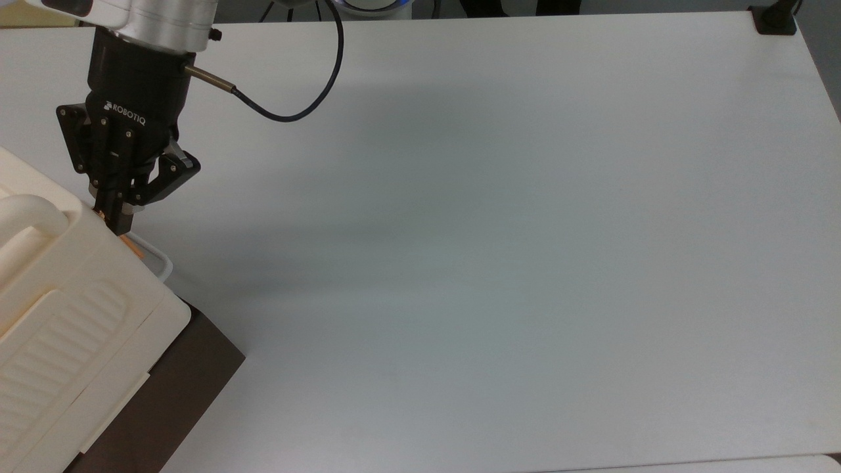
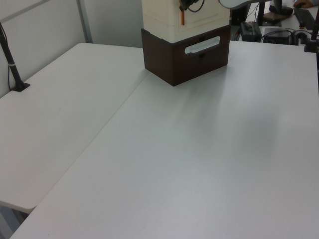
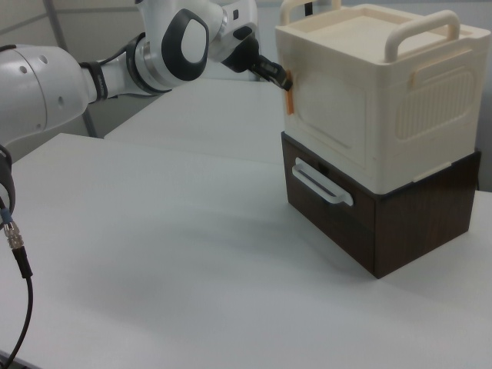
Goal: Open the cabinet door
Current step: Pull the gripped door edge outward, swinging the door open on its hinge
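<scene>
Step in hand: grasp on the door's pull, pull-open not started. The gripper [image 1: 117,220] sits at the cabinet's [image 1: 79,309] front face, fingers drawn together, apparently pinched on the tan-orange tab [image 3: 290,98] at the edge of the cabinet door [image 3: 327,115]. I can't confirm contact on a knob itself; the fingertips cover that spot in the top view, and in the right view the tips meet the orange strip at the door's upper left corner.

Location: cabinet is at the top view's near left corner, stacked on a dark brown drawer unit [image 3: 369,223] with a white bar handle [image 3: 320,187]. In the right view the door is the front cream panel, flush with the body, so it reads as shut. In the left view the stack stands at the far end of the white table [image 1: 499,230], orange strip [image 2: 182,18] visible on the upper front.

Next move, my read: hold the clamp and pull away from the face along an arc about the hinge, which I'd guess is on the side opposite the tab. Straight-line pull risks slipping off the thin tab or dragging the whole stack, as nothing visibly anchors it.

Writing: "ROBOTIQ" in white on the gripper body [image 1: 128,112]. No other legible labels.
</scene>
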Controlling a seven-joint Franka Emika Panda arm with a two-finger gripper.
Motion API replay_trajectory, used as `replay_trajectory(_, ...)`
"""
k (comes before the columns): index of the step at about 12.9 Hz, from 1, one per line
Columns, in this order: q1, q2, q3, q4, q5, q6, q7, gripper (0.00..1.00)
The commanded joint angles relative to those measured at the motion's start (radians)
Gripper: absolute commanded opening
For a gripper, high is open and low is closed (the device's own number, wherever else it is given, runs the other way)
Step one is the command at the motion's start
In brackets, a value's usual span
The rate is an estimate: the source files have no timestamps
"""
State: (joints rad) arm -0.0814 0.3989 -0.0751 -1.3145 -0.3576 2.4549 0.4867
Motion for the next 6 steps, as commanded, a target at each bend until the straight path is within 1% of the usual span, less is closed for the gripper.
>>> replay_trajectory(1, -0.003, -0.026, 0.003, -0.022, 0.002, -0.091, -0.01, 0.0)
replay_trajectory(3, 0.003, -0.043, 0.009, -0.031, 0.005, -0.175, -0.01, 0.0)
replay_trajectory(6, 0.025, -0.113, 0.012, -0.11, 0.072, -0.241, -0.072, 0.0)
